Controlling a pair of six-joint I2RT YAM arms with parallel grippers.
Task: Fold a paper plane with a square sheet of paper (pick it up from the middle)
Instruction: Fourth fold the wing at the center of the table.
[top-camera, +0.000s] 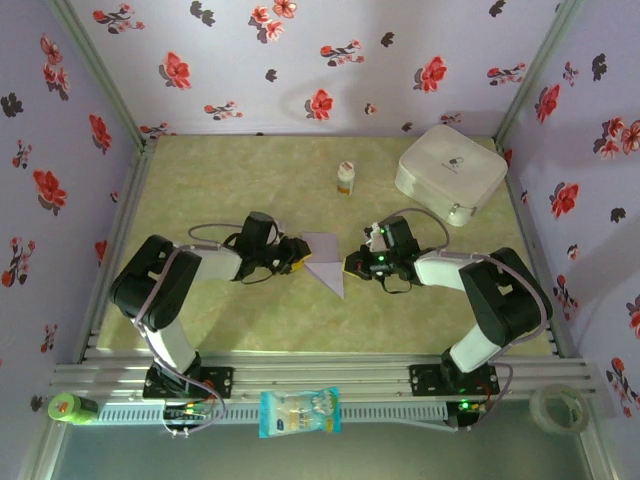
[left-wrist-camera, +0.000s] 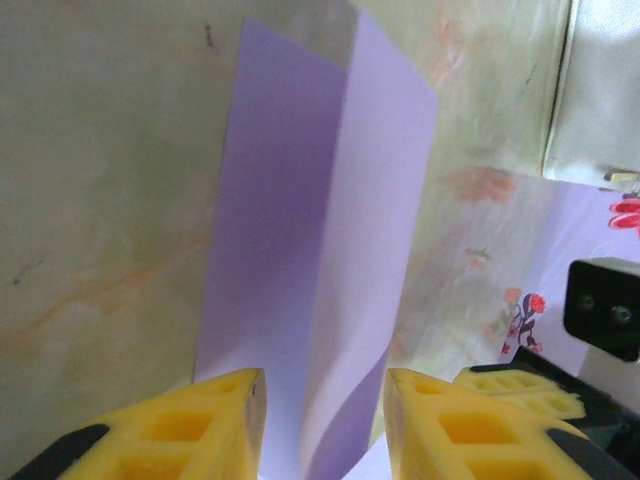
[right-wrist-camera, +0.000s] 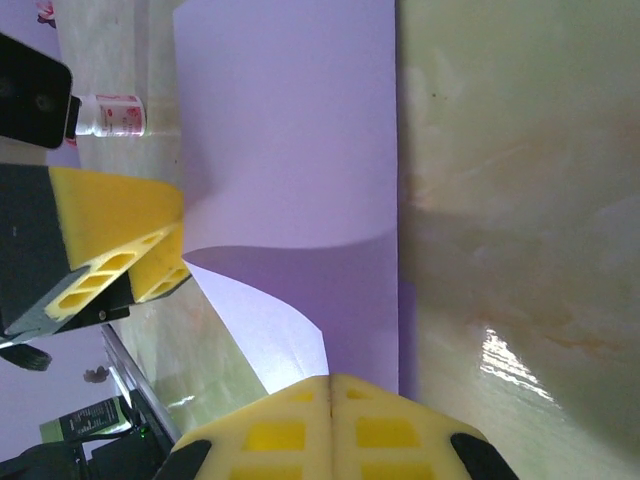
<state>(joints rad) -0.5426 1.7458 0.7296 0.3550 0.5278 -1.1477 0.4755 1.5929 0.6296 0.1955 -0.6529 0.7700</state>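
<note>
The square sheet of paper (top-camera: 325, 256) lies in the middle of the table, partly folded. It is no plane yet, so I think most folds are left. My right gripper (right-wrist-camera: 330, 390) pinches a lifted flap. My left gripper (left-wrist-camera: 325, 390) stands open over the sheet. Flowery purple walls (top-camera: 300, 60) surround the green table (top-camera: 230, 180).

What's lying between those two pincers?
A partly folded lavender sheet of paper lies between the left pincer and right pincer; the top view shows it.
</note>
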